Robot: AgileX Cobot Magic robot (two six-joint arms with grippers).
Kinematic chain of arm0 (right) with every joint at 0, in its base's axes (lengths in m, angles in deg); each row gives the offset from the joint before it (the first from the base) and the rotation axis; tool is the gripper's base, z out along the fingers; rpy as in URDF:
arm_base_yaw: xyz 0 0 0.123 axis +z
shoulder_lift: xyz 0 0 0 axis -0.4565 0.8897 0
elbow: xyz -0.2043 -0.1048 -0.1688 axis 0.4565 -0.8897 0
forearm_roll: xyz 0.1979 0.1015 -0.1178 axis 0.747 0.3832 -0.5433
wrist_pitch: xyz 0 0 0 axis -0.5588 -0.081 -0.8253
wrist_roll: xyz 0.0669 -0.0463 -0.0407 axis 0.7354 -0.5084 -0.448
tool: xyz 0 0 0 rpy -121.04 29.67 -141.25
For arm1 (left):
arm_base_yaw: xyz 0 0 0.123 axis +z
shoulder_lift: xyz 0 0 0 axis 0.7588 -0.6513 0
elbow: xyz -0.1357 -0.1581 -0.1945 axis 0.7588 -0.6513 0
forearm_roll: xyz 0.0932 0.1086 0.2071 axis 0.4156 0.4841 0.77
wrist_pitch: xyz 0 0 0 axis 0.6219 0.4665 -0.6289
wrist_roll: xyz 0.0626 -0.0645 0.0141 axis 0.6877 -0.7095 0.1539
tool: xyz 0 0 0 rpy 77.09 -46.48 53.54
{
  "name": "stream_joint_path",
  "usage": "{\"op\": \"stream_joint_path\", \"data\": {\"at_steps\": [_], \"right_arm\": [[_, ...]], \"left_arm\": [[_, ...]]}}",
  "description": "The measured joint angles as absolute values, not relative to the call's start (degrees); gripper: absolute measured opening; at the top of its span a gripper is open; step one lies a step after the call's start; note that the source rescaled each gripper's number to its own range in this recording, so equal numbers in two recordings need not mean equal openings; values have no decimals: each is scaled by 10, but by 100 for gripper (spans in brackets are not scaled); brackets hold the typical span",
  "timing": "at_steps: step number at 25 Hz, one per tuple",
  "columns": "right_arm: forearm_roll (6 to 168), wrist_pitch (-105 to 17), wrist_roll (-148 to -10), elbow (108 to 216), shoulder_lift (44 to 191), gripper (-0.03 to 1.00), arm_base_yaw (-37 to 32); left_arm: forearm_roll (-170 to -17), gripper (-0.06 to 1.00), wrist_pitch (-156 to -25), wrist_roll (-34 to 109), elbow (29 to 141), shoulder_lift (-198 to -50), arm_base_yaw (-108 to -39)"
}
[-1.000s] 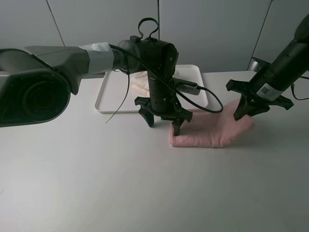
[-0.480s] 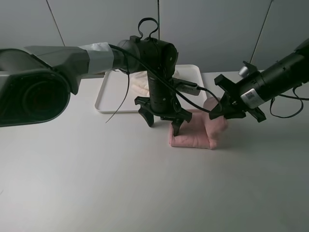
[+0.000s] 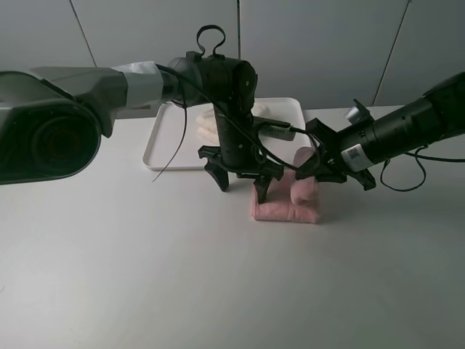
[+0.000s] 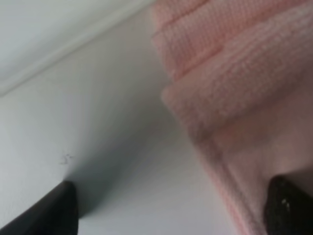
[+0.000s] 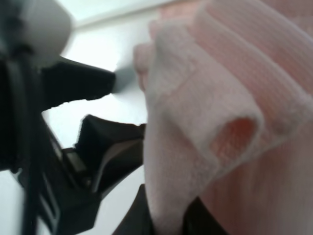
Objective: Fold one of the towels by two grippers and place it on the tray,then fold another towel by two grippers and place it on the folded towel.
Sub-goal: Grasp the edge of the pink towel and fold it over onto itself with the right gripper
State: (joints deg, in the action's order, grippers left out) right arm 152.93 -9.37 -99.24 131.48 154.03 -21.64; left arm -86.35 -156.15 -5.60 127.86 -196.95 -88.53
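A pink towel (image 3: 285,212) lies on the white table in front of the tray, its right end lifted and folded over to the left. My right gripper (image 3: 309,173) is shut on that raised end (image 5: 195,112). My left gripper (image 3: 240,182) is open and points down, straddling the towel's left edge. One fingertip (image 4: 288,205) rests on the pink towel (image 4: 234,73), the other (image 4: 54,208) on the bare table. The white tray (image 3: 168,139) stands behind, holding a folded pale towel (image 3: 208,126).
A black cable (image 3: 176,149) hangs from the left arm across the tray's front edge. The left gripper's dark body (image 5: 93,147) sits close beside the held towel end. Grey wall panels stand behind the table.
My right gripper has swung left, carrying the towel's right end up and over toward the left gripper. The towel on the table is now shorter. The left gripper has stayed nearly in place.
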Motion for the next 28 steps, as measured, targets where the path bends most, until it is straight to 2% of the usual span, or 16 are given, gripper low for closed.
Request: {"op": "stream_joint_path", "data": {"at_steps": [5,15,22,28], "right_arm": [[1602,-94,-1039,1315,1584,5,-212],[1613,-97,-1057,1315,1588,5,-211],[1614,-98,-1057,1315,1588,5,-210],[1629,-104,-1057,1315,1588,6,-210]], "left_arm": [[-870,99,-1562,-53,1279,-1970,-874],[-909,99,-1566,-27,1325,-1974,-861],[-967,99,-1563,-13,1437,-1968,-807],[-1024,99,-1563,12,1458,-1938,-767]]}}
